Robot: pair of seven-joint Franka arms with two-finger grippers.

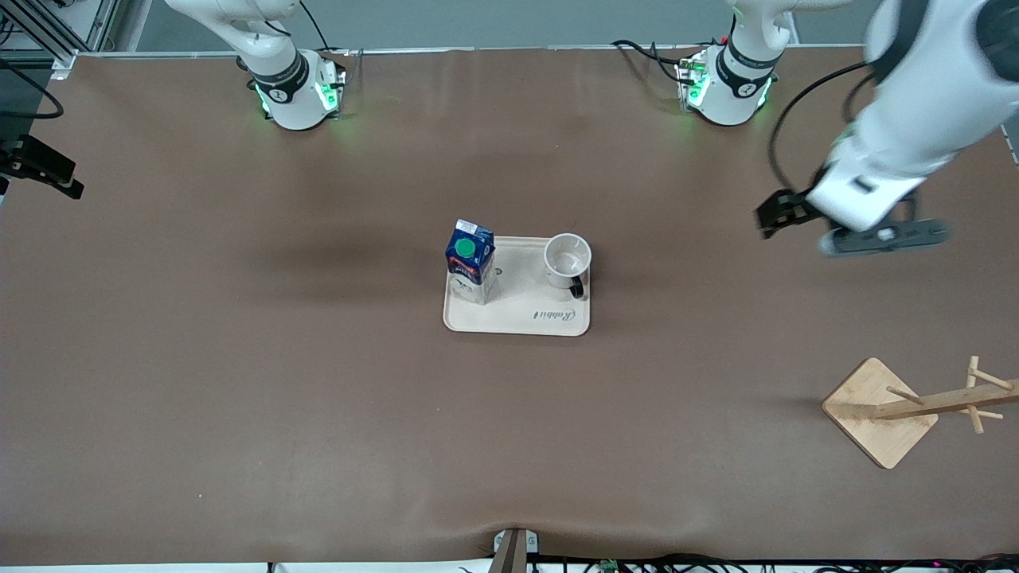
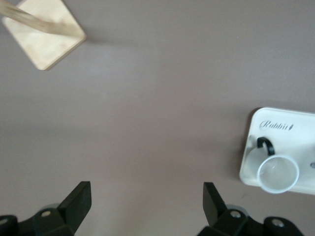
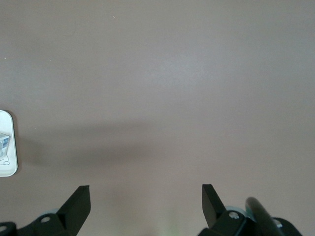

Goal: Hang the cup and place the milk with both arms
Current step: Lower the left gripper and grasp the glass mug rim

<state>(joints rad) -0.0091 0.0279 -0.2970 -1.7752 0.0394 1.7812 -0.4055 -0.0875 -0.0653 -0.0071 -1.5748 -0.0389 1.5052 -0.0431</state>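
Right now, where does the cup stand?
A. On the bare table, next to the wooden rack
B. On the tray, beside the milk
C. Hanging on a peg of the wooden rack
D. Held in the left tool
B: the cup stands upright on the tray beside the milk; the wooden rack carries nothing and the left tool is open and holds nothing.

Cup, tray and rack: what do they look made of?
The cup looks like glossy white ceramic, with a black handle. The tray seems matte cream plastic, with rounded corners and printed script. The rack is pale wood, likely bamboo, with grain-coloured pegs. Both the left gripper and the right gripper are open over bare table.
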